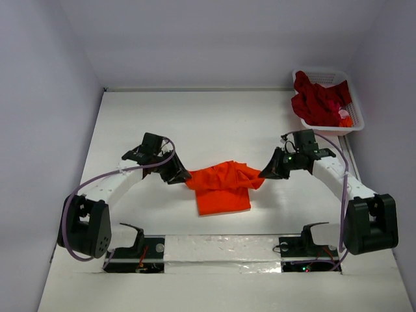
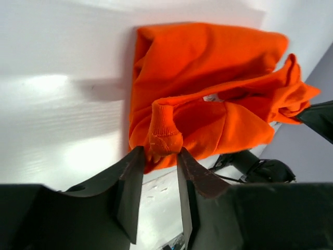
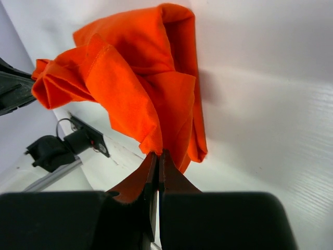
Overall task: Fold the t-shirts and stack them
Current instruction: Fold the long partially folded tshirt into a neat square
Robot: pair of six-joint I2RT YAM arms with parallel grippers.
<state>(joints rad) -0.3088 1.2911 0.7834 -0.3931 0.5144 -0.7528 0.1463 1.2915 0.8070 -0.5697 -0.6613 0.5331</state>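
From above, the orange t-shirt (image 1: 223, 192) lies half folded in the middle of the desk (image 1: 195, 117). Its near part is flat and squared and its far edge is bunched up between the left claw (image 1: 181, 175) and the right claw (image 1: 265, 174). The darker red shirts (image 1: 318, 101) wait heaped in the basket (image 1: 354, 123) at the far right corner. Both arms reach inward with elbows out, wrists angled down toward the cloth from either side. To finish this fold cleanly, I judge the two sides should let go level with each other, over the flat part, so the edge drops straight and not skewed. In the left wrist view the claw stands parted, with a rolled fold (image 2: 165, 133) of orange cloth sitting between its fingers (it looks loose, though I cannot tell whether they press it). In the right wrist view the claw is pressed together, pinching an edge of the shirt, which hangs lifted off the desk. That side should probably lower before opening.
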